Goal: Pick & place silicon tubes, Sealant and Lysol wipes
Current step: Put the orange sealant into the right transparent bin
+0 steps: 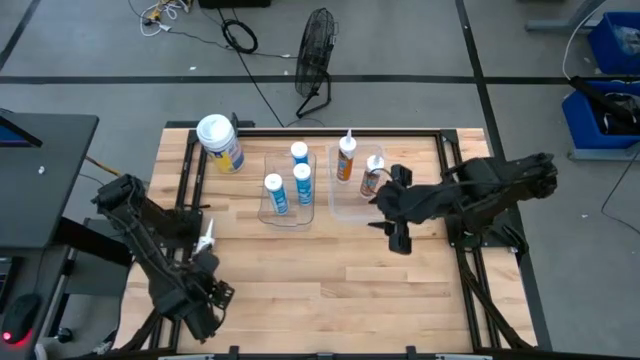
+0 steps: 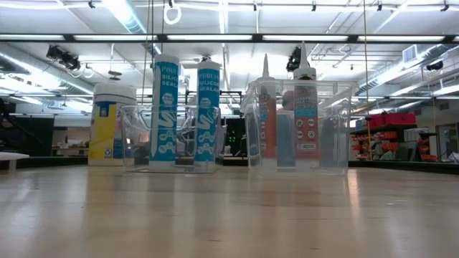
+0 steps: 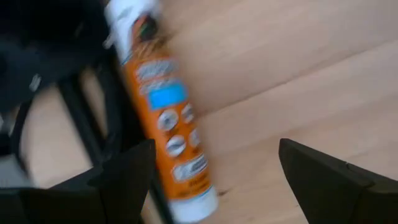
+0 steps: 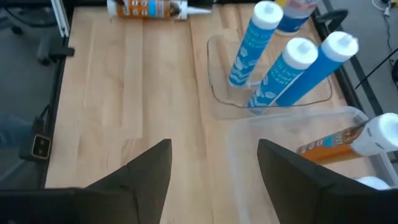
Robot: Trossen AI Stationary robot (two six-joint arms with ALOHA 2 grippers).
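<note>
The Lysol wipes (image 1: pixel 220 142) stand upright at the far left of the wooden counter (image 1: pixel 330 270), just beside a clear tray (image 1: pixel 288 213) and outside it. That tray holds three white-and-blue silicone tubes (image 1: pixel 301 183), all upright. A second clear tray (image 1: pixel 352 210) next to it holds two orange sealant tubes (image 1: pixel 346 158), also upright; from counter level both show standing inside its walls (image 2: pixel 297 122). A third orange tube (image 1: pixel 207 236) lies on its side at the left edge of the counter, close to the left arm; in the left wrist view it rests on the wood (image 3: pixel 168 118), apart from that arm's fingers. The left claw (image 3: pixel 214 174) is spread wide and holds nothing. The right claw (image 1: pixel 398 228) sits over the counter just beside the second tray, its fingers (image 4: pixel 143 168) partly open over bare wood and holding nothing. A floor fan (image 1: pixel 315 55) stands on the floor beyond the far edge of the counter.
</note>
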